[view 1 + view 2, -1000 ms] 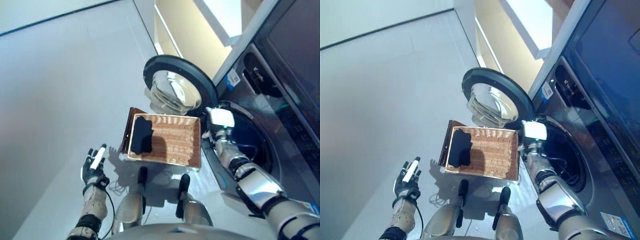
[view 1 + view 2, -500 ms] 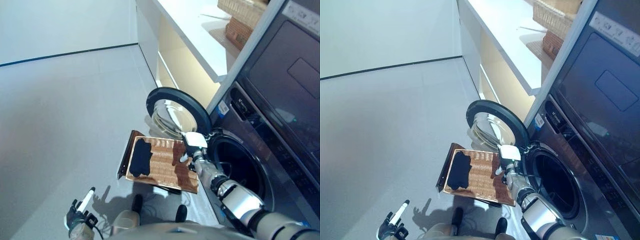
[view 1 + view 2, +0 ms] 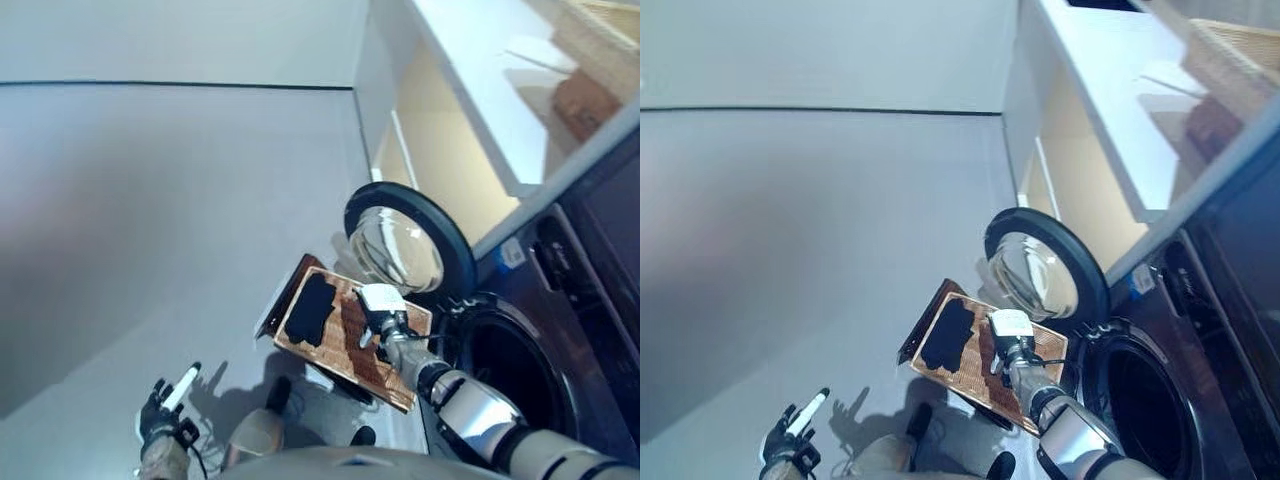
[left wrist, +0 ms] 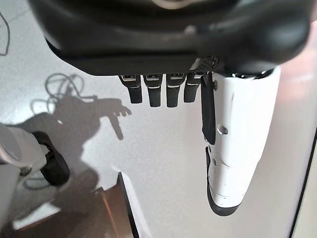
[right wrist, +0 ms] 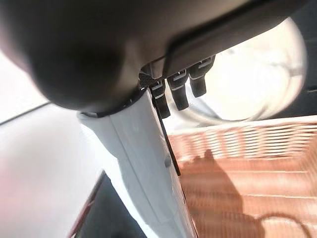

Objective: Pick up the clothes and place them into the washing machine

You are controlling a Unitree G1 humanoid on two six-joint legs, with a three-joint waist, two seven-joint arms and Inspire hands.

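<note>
The dark garment (image 3: 311, 308) lies in the wicker basket (image 3: 390, 378), on a brown stand in front of the washing machine (image 3: 520, 370). It occupies the basket end farthest from the drum opening (image 3: 505, 365), and its long axis runs across the basket's short side. The rest of the basket floor is bare weave.

The right hand (image 3: 381, 318) hangs above the middle of the basket, between the garment and the drum. Its fingers (image 5: 179, 91) are extended and relaxed and hold nothing; the right wrist view shows bare wicker beyond them and the dark cloth at the thumb side. The garment therefore lies to the hand's left, away from the machine, just beside the hand but not under it.

The left hand (image 3: 163, 412) sits low over the bare floor (image 3: 150, 200), well apart from the basket. Its fingers (image 4: 153, 91) are likewise straight and empty.

Judgement: the right hand is the nearer one. The coming move calls for a reach leftward and down, away from the drum, so that the fingers close across the garment's narrow width. The return path then crosses the full basket length toward the drum, past the open door (image 3: 405, 245), which stands at the basket's far side.
</note>
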